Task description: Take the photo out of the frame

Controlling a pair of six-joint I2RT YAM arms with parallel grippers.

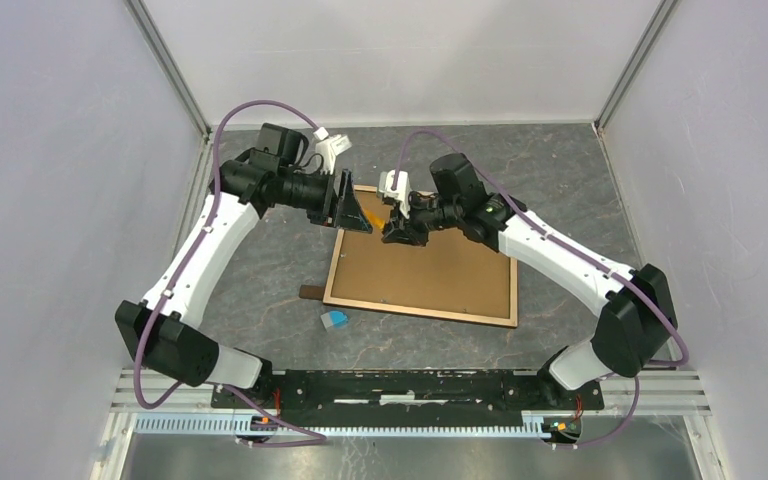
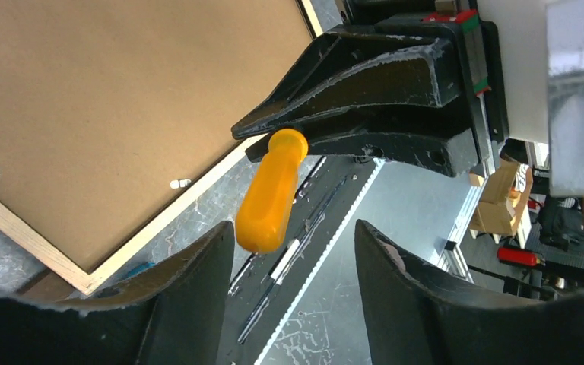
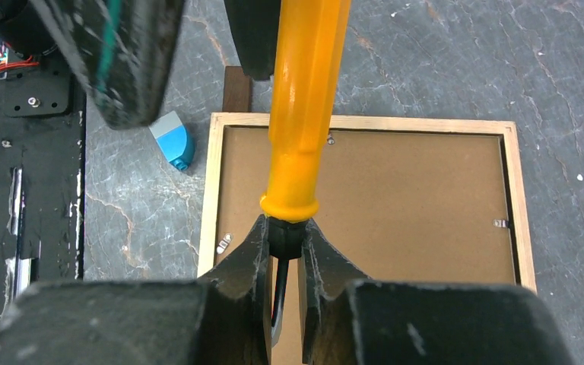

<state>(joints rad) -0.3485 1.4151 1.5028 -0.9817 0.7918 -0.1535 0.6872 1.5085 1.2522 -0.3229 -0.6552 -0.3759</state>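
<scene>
The frame (image 1: pixel 420 312) lies face down on the table, its brown backing board (image 1: pixel 430 270) up inside the light wood rim (image 3: pixel 213 190). The photo is hidden under that board. My right gripper (image 3: pixel 285 228) is shut on the black neck of an orange-handled screwdriver (image 3: pixel 304 106), held above the frame's far left corner. The screwdriver's handle (image 2: pixel 272 194) points toward my left gripper (image 2: pixel 295 232), which is open; the handle's end sits just ahead of its left finger, not clamped. In the top view the two grippers (image 1: pixel 355 212) (image 1: pixel 392 232) meet over that corner.
Small metal turn clips (image 3: pixel 224 243) (image 3: pixel 500 223) sit on the board's edges. A small blue object (image 1: pixel 334 320) lies on the table by the frame's near left corner. A small brown block (image 1: pixel 310 292) lies against the frame's left side. White walls enclose the table.
</scene>
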